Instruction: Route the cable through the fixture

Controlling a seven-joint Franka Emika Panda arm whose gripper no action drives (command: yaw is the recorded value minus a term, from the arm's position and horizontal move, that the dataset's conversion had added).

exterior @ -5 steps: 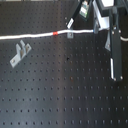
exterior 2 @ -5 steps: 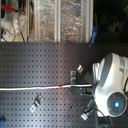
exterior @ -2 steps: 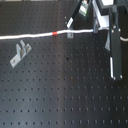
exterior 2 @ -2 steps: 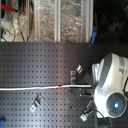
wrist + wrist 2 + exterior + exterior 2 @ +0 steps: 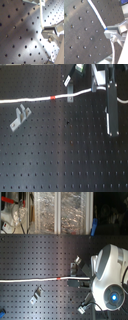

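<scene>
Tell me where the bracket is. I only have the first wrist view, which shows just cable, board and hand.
Observer: In the first exterior view, the bracket stands on the board toward the first exterior view's left, well away from the hand.
Operator: Is the cable through it?
Observer: No. The cable runs past the bracket without touching it.
Operator: Where's the red marker?
Observer: The red band sits on the cable, between bracket and hand.
</scene>
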